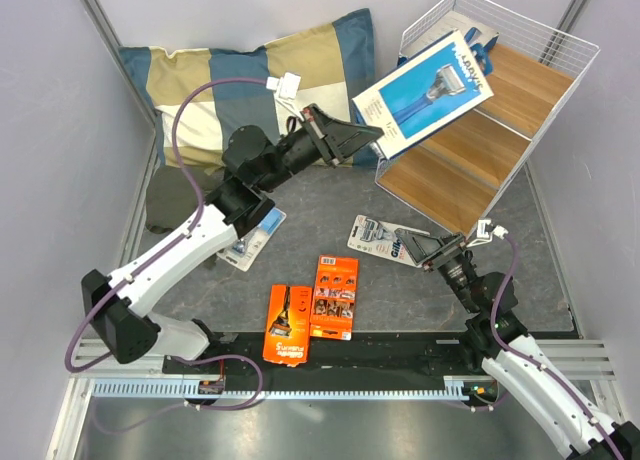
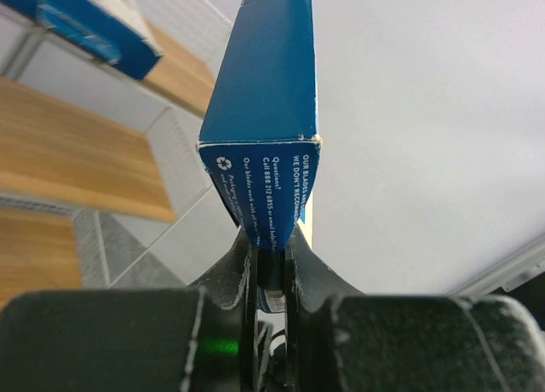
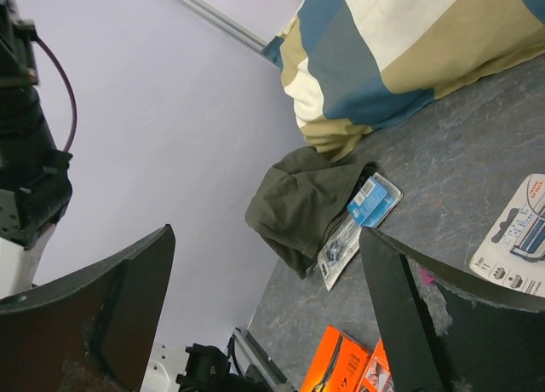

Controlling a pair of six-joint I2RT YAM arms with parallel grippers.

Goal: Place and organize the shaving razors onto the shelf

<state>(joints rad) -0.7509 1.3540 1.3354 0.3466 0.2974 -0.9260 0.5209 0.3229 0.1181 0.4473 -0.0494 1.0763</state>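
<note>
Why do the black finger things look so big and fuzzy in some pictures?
Left wrist view: the left gripper sits right by the lens, so it looks huge and blurry, while the print on the blue box it pinches is readable. Right wrist view: the open right gripper has soft-edged dark fingers, the pillow sharper. Top view: everything small, sharp, evenly lit.

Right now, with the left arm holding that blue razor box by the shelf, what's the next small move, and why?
Probably ease the left gripper forward and down to set the blue box on the shelf. Its jaws are shut on the box's edge, the box hangs over it, and another blue box sits inside.
</note>
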